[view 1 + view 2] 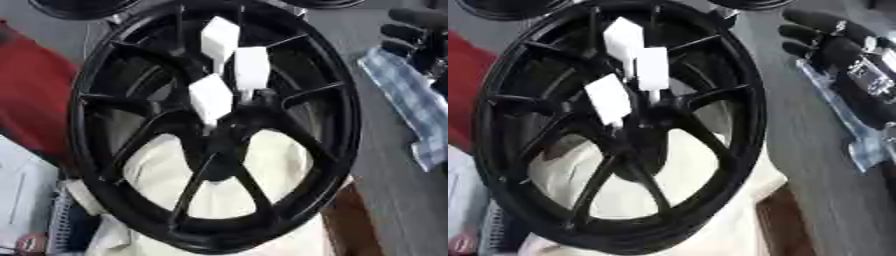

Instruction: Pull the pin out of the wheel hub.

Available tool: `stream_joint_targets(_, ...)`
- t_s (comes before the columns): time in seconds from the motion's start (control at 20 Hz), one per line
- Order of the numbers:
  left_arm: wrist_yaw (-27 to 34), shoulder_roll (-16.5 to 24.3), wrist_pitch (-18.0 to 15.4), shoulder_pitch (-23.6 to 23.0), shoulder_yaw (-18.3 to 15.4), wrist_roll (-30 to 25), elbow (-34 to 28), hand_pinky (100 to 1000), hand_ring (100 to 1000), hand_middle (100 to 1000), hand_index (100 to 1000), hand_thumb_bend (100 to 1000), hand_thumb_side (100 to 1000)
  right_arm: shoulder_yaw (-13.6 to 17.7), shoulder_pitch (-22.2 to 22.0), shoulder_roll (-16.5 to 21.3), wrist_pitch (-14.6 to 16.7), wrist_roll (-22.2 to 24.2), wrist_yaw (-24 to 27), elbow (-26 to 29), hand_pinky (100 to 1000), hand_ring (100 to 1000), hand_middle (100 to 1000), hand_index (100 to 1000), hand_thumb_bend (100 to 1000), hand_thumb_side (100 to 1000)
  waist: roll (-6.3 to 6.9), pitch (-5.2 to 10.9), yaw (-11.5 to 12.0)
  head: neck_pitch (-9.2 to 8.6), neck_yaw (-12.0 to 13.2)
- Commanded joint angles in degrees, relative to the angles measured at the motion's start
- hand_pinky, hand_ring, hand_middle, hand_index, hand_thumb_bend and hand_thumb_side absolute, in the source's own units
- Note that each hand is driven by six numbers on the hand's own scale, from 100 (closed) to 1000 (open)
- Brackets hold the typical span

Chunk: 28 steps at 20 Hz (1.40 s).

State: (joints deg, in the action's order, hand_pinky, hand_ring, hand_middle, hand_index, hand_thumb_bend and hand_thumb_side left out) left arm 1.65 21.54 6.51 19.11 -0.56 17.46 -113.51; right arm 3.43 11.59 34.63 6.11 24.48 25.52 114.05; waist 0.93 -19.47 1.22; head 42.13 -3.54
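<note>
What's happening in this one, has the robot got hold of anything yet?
Not yet. A black wheel hub lies over white cloth, with three white pins still standing in its centre. The right hand is off to the right over a blue checked cloth, fingers relaxed, touching neither hub nor pins. The left hand isn't visible.

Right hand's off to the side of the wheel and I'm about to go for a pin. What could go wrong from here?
1. Three white pins stand bunched at the hub; reaching for one, the fingers may knock or catch a neighbour.
2. The right hand hangs outside the rim; coming across, it could clip the rim or a spoke.
3. The wheel lies on soft white cloth, so a sideways pull may shift it.
</note>
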Motion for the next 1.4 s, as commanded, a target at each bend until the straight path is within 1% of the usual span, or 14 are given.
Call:
stream_joint_targets(0.05,0.27,0.50,0.06,0.36,-0.12,0.11,-1.09,671,554,585,723,100,636,0.07,0.71,0.66,-0.30,0.05,-0.72,0.55,1000,1000,974,916,100,677,-0.14,0.73,0.07,-0.68,0.41)
stream_joint_targets(0.2,0.08,0.55,-0.22,0.33,-0.05,0.06,-1.09,671,552,583,722,100,635,-0.08,1.62,1.66,0.71,0.27,-0.62,0.55,1000,1000,960,915,100,668,-0.37,0.75,0.10,-0.68,0.18)
stream_joint_targets(0.35,-0.02,0.69,-0.26,0.14,-0.04,0.09,-1.09,671,550,581,721,100,633,-0.55,2.98,3.80,2.53,1.16,-0.45,0.55,1000,1000,951,913,100,650,-0.70,1.09,0.03,-0.41,-0.04)
stream_joint_targets(0.55,-0.10,1.24,-0.02,-0.40,-0.09,0.20,-1.09,671,549,580,718,100,631,-2.43,5.71,8.79,5.82,3.36,-1.29,0.55,995,1000,933,906,100,628,-1.47,2.18,-0.38,0.17,-0.18)
stream_joint_targets(0.8,-0.21,2.14,0.27,-0.97,0.00,0.24,-1.09,671,548,578,717,100,628,-6.86,11.21,15.36,9.40,6.96,-4.64,0.55,966,1000,918,898,100,534,-2.60,3.41,-0.76,1.10,-0.05)
stream_joint_targets(0.9,-0.30,2.46,0.38,-1.19,-0.02,0.28,-1.09,671,548,578,717,100,628,-8.65,13.58,18.08,9.84,8.63,-6.30,0.55,955,1000,910,893,100,508,-2.96,3.72,-0.79,1.43,-0.17)
stream_joint_targets(0.95,-0.33,2.58,0.44,-1.27,-0.02,0.30,-1.09,671,547,578,716,100,632,-9.45,14.81,19.46,9.95,9.45,-7.14,0.55,949,1000,905,890,100,480,-3.10,3.81,-0.76,1.52,-0.26)
stream_joint_targets(1.0,-0.33,2.69,0.48,-1.32,-0.01,0.32,-1.09,671,547,577,716,100,628,-10.24,16.05,20.77,10.07,10.24,-7.95,0.55,944,1000,903,887,100,489,-3.23,3.87,-0.70,1.57,-0.35)
stream_joint_targets(1.05,-0.30,2.78,0.53,-1.35,0.02,0.33,-1.09,671,546,577,716,100,628,-11.03,17.20,22.10,10.20,10.86,-8.77,0.55,940,1000,898,885,100,467,-3.30,3.89,-0.62,1.64,-0.45)
stream_joint_targets(1.2,-0.22,2.99,0.65,-1.24,0.22,0.20,-1.09,672,546,577,715,100,628,-13.11,19.94,26.01,10.78,11.50,-11.17,0.55,930,1000,892,880,100,485,-3.53,3.89,-0.18,1.88,-0.96)
stream_joint_targets(1.4,0.00,2.84,0.68,-0.74,0.59,-0.19,-1.09,672,546,577,715,100,629,-15.40,22.27,31.42,10.93,10.36,-14.59,0.55,920,1000,883,875,100,508,-3.76,3.68,0.78,1.78,-1.88)
